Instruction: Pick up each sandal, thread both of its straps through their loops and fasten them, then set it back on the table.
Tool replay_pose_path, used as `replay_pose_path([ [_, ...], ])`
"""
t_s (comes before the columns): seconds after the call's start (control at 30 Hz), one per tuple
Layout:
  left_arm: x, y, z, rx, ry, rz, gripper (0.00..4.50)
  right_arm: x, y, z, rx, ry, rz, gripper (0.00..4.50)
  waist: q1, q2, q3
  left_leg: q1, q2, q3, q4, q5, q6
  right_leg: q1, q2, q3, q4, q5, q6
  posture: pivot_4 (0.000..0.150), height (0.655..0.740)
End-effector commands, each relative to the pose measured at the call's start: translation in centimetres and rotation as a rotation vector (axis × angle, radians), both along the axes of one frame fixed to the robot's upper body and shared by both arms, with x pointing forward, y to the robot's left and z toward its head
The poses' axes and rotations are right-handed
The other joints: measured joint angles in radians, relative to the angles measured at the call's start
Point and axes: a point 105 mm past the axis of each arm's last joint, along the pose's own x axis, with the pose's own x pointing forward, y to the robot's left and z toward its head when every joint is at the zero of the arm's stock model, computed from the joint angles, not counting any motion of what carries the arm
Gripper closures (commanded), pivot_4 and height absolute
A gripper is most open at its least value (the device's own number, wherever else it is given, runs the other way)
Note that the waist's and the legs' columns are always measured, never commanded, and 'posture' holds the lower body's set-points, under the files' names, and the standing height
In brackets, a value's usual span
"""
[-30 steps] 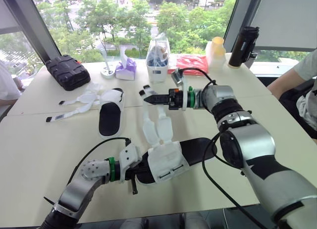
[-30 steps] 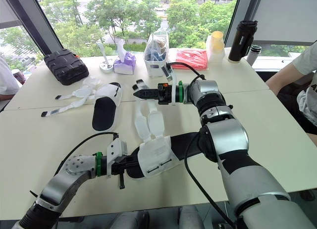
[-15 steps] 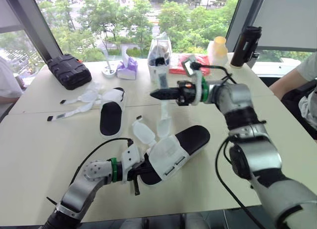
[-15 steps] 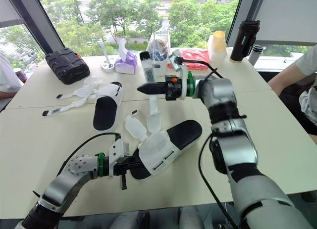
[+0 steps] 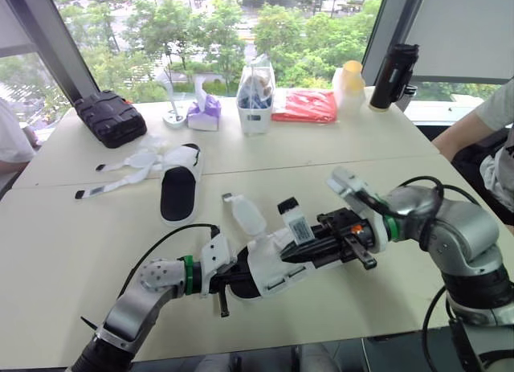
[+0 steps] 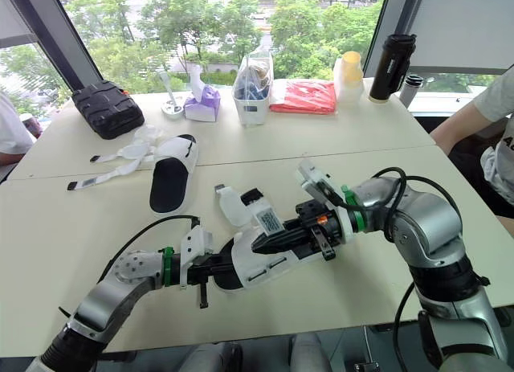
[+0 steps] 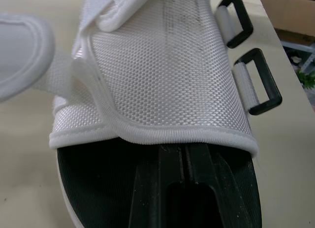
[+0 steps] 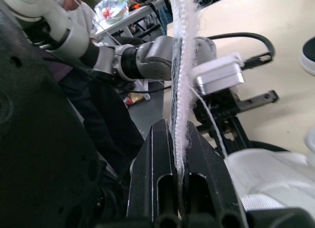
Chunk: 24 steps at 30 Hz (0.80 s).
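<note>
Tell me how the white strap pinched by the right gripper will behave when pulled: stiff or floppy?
Probably floppy: the strap is thin woven fabric, seen edge-on between the shut jaws of the right gripper. Likely light, as a fingertip pinch holds it up. Its fuzzy, fraying edge should resist slipping, though threads may snag.

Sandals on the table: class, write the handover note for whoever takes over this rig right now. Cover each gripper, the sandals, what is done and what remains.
Left gripper: shut, tucked under the near sandal's white upper.
Right gripper: shut on one strap of that sandal.
Other strap lies loose; both loops are empty.
Far sandal sits on the table, straps spread out, unfastened.
Done: nothing threaded.
Left: thread and fasten all four straps, then set the sandals down.
</note>
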Motion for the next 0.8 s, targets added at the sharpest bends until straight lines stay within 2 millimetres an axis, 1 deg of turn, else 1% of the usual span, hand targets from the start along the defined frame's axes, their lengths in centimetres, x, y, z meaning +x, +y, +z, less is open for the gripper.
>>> replay_pose_path([
  [0.03, -0.2, 0.4, -1.0, 0.024, 0.047, 0.002, 4.50, -1.7, 0.0, -0.8, -0.042, -0.045, 0.092, 4.43, 0.000, 0.000, 0.000, 0.000, 0.000, 0.000, 0.000, 0.000, 0.000, 0.000, 0.000, 0.000, -0.001, 0.000, 0.000, 0.150, 0.7400],
  [0.13, -0.2, 0.4, -0.9, 0.026, 0.049, 0.001, 4.50, -1.9, -0.4, -2.6, -0.104, -0.089, 0.111, 4.43, 0.000, -0.001, 0.000, 0.000, 0.000, 0.000, 0.000, 0.000, 0.000, 0.001, 0.000, 0.000, -0.001, 0.000, 0.000, 0.150, 0.7400],
  [0.17, -0.3, 0.4, -0.9, 0.027, 0.049, 0.001, 4.50, -1.8, -0.4, -2.9, -0.112, -0.114, 0.120, 4.20, -0.001, -0.001, 0.000, 0.001, 0.000, 0.000, 0.000, 0.000, 0.000, 0.002, 0.000, 0.000, -0.001, 0.000, 0.000, 0.150, 0.7400],
  [0.23, -0.3, 0.4, -0.9, 0.027, 0.051, 0.000, 4.50, -1.8, -0.3, -3.6, -0.132, -0.158, 0.142, 3.53, -0.003, -0.001, 0.000, 0.001, 0.001, 0.000, 0.000, 0.000, 0.000, 0.002, 0.000, 0.000, -0.001, 0.000, 0.000, 0.150, 0.7400],
  [0.27, -0.3, 0.5, -0.9, 0.027, 0.051, 0.000, 4.50, -1.8, -0.5, -4.1, -0.162, -0.208, 0.165, 3.08, -0.003, -0.001, 0.000, 0.001, 0.001, 0.000, 0.000, 0.000, 0.000, 0.002, 0.000, 0.000, -0.001, 0.000, 0.000, 0.150, 0.7400],
  [0.37, -0.4, 0.5, -0.9, 0.028, 0.053, -0.001, 4.50, -1.8, -1.2, -5.4, -0.232, -0.314, 0.228, 1.64, -0.002, -0.001, 0.000, 0.002, 0.001, 0.000, 0.000, 0.000, 0.000, 0.003, 0.000, 0.000, -0.001, 0.000, 0.000, 0.150, 0.7400],
  [0.43, -0.5, 0.6, -0.9, 0.030, 0.055, -0.002, 4.50, -1.7, -2.4, -6.5, -0.319, -0.414, 0.296, 0.57, -0.002, -0.001, 0.000, 0.002, 0.001, 0.000, 0.000, 0.000, 0.000, 0.003, 0.000, 0.000, -0.001, 0.000, 0.000, 0.150, 0.7400],
  [0.47, -0.5, 0.5, -0.9, 0.030, 0.056, -0.002, 4.50, -1.5, -2.9, -6.9, -0.351, -0.450, 0.321, 0.11, -0.002, -0.001, 0.000, 0.002, 0.001, 0.000, 0.000, 0.000, 0.000, 0.003, 0.000, 0.000, -0.001, 0.000, 0.000, 0.150, 0.7400],
  [0.5, -0.6, 0.5, -0.9, 0.030, 0.057, -0.003, 4.50, -1.5, -3.4, -7.2, -0.370, -0.463, 0.338, 0.04, -0.002, -0.001, 0.000, 0.002, 0.001, 0.000, 0.000, 0.000, 0.000, 0.003, 0.000, 0.000, -0.001, 0.000, 0.000, 0.150, 0.7400],
  [0.57, -0.7, 0.5, -1.0, 0.031, 0.058, -0.006, 4.50, -1.6, -3.9, -7.4, -0.384, -0.467, 0.359, 0.04, -0.003, -0.001, 0.000, 0.003, 0.001, 0.000, 0.000, 0.000, 0.000, 0.004, 0.000, 0.000, -0.001, 0.000, 0.000, 0.150, 0.7400],
  [0.63, -0.9, 0.3, -1.0, 0.032, 0.059, -0.011, 4.50, -2.1, -4.9, -7.2, -0.399, -0.436, 0.363, 0.04, -0.002, -0.001, 0.000, 0.003, 0.001, 0.000, 0.000, 0.000, 0.000, 0.004, 0.000, 0.000, -0.001, 0.000, 0.000, 0.150, 0.7400],
  [0.7, -1.0, 0.2, -1.1, 0.031, 0.057, -0.012, 4.50, -2.2, -5.9, -6.8, -0.412, -0.403, 0.335, 0.04, -0.001, -0.001, 0.000, 0.003, 0.001, 0.000, 0.000, 0.000, 0.000, 0.004, 0.001, 0.000, -0.001, 0.000, 0.000, 0.150, 0.7400],
  [0.8, -1.3, 0.1, -1.0, 0.034, 0.048, -0.023, 4.50, -1.9, -6.7, -5.6, -0.393, -0.350, 0.259, 0.04, 0.001, -0.001, 0.000, 0.003, 0.001, 0.000, 0.001, 0.000, 0.000, 0.005, 0.000, 0.000, -0.002, 0.000, 0.000, 0.150, 0.7400],
])
